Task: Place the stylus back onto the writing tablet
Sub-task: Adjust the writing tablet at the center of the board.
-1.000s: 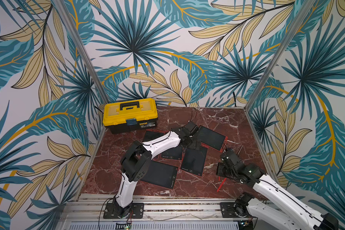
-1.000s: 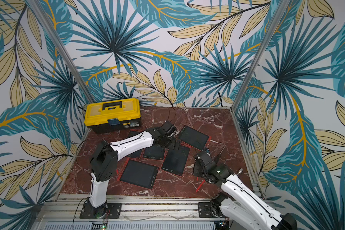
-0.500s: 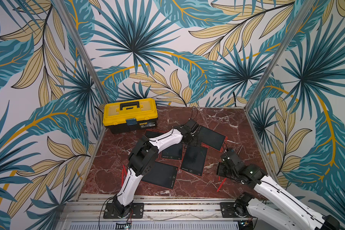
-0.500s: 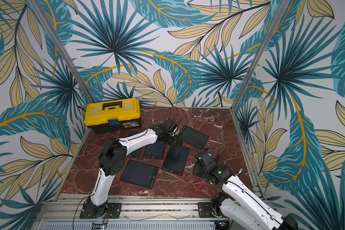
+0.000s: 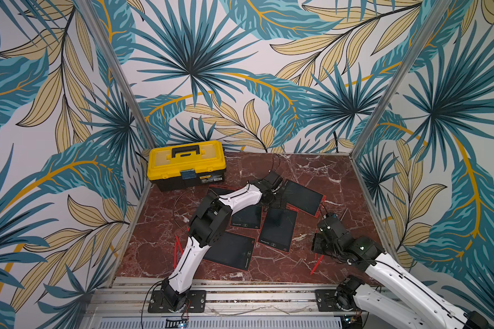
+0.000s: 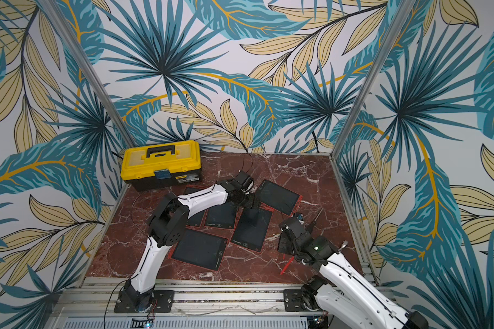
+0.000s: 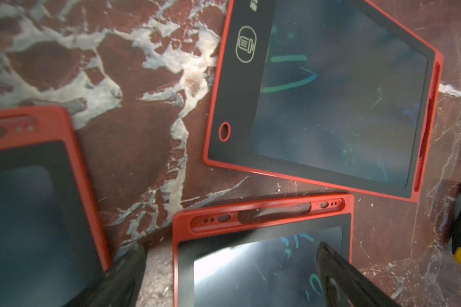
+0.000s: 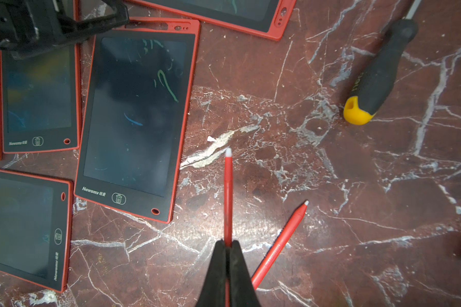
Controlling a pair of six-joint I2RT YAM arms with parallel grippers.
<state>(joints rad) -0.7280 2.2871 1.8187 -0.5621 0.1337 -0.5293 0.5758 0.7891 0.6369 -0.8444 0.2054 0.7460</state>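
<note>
My right gripper (image 8: 227, 243) is shut on a red stylus (image 8: 228, 186) with a white tip, held just above the marble at the front right (image 5: 321, 246). Another red stylus (image 8: 280, 244) lies on the marble beside it (image 5: 317, 265). Several red-framed writing tablets lie in the middle; the nearest to the held stylus is the upright one (image 8: 136, 117) (image 5: 278, 229). My left gripper (image 7: 230, 265) is open over that tablet's top end, whose stylus slot (image 7: 250, 215) is bare. In both top views it hovers at the far end of the tablets (image 5: 277, 203) (image 6: 250, 202).
A yellow toolbox (image 5: 186, 165) stands at the back left. A black screwdriver with a yellow end (image 8: 378, 71) lies on the marble to the right of the tablets (image 5: 343, 213). Two more red styluses (image 5: 177, 250) lie by the left arm. Patterned walls close three sides.
The left arm's elbow has swung to the right while its gripper stays over the tablets. The right arm holds still with the stylus.
</note>
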